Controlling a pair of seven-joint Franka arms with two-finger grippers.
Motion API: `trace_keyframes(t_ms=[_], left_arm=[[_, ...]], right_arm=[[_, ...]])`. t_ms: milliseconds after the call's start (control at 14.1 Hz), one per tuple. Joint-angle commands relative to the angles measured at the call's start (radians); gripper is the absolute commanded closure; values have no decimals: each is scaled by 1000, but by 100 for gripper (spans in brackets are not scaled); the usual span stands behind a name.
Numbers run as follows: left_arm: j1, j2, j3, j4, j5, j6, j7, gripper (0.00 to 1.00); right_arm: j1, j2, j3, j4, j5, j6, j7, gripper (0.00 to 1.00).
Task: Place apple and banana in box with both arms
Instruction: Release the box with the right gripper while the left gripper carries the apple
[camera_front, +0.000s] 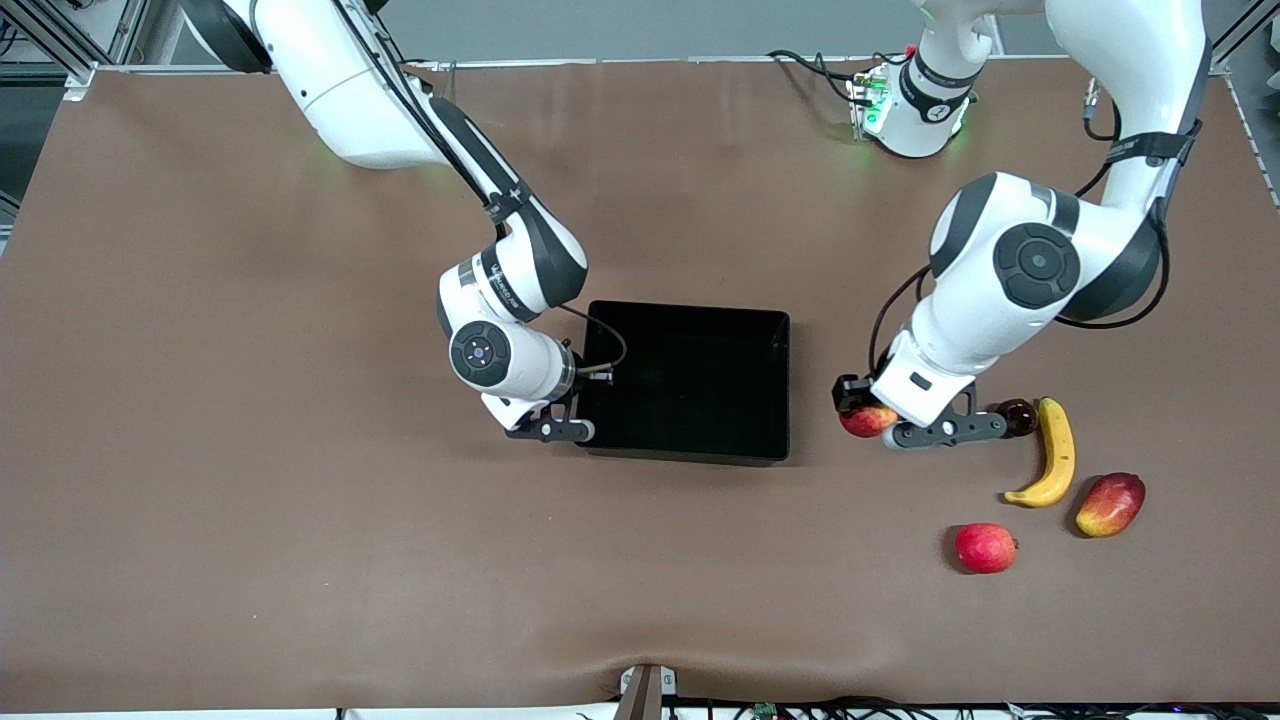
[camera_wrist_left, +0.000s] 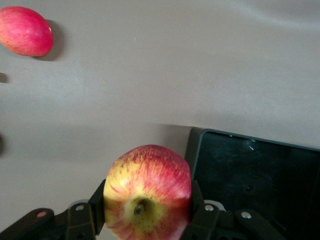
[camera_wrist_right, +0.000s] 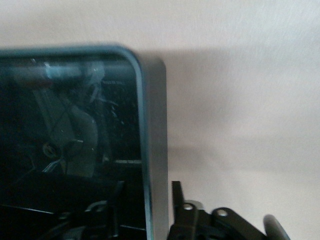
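My left gripper (camera_front: 868, 408) is shut on the apple (camera_front: 866, 421), red with yellow streaks, and holds it high over the table between the box (camera_front: 690, 308) and the banana (camera_front: 1052, 455). In the left wrist view the apple (camera_wrist_left: 147, 185) sits between the fingers (camera_wrist_left: 196, 202), stem dimple toward the camera, with a box corner (camera_wrist_left: 250, 170) beside it. The banana lies on the table toward the left arm's end. My right gripper (camera_front: 588, 400) is at the box's wall toward the right arm's end. In the right wrist view it (camera_wrist_right: 147, 192) is open and straddles the wall (camera_wrist_right: 155, 125), one finger inside and one outside.
An evenly pinkish-red round fruit (camera_front: 985, 547) and a red-and-yellow mango (camera_front: 1110, 503) lie near the banana, nearer to the front camera. A small dark fruit (camera_front: 1018, 415) sits by the banana's end, next to my left hand. The box holds no fruit.
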Motion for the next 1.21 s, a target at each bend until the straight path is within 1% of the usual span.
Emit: trace_keyframes(t_ms=[0, 142, 213, 285, 498, 640, 711, 782, 854, 925, 996, 1138], left_arm=[[-4, 1, -3, 25, -22, -28, -13, 100], [-9, 2, -6, 29, -23, -28, -13, 100], [-18, 4, -6, 31, -23, -28, -13, 100], [-28, 15, -6, 40, -26, -28, -14, 100], [-81, 36, -4, 55, -45, -29, -72, 100], [-107, 50, -4, 52, -40, -29, -86, 100], [-136, 59, -4, 49, -43, -28, -105, 100], [-169, 77, -1, 54, -33, -23, -150, 100], [-188, 102, -1, 57, -25, -11, -183, 100], [-214, 131, -1, 65, -7, 10, -195, 100], [-242, 156, 0, 72, 4, 23, -204, 100], [-268, 189, 2, 68, 13, 23, -228, 100]], right_arm=[[-24, -14, -6, 98, -121, -156, -4, 0], [-41, -11, -6, 236, -310, -357, -4, 0], [-42, -13, -6, 281, -374, -420, -5, 0], [-57, -14, -6, 307, -393, -462, -7, 0], [-102, -37, 5, 322, -386, -493, -5, 0], [-136, -102, 8, 322, -378, -514, -48, 0], [-165, -122, 13, 322, -334, -552, -155, 0], [-194, -140, 7, 321, -308, -578, -274, 0], [-202, -157, 1, 321, -314, -580, -325, 0], [-208, -174, -19, 321, -309, -579, -315, 0], [-240, -194, -27, 321, -292, -577, -327, 0], [-306, -260, -22, 307, -237, -597, -329, 0]])
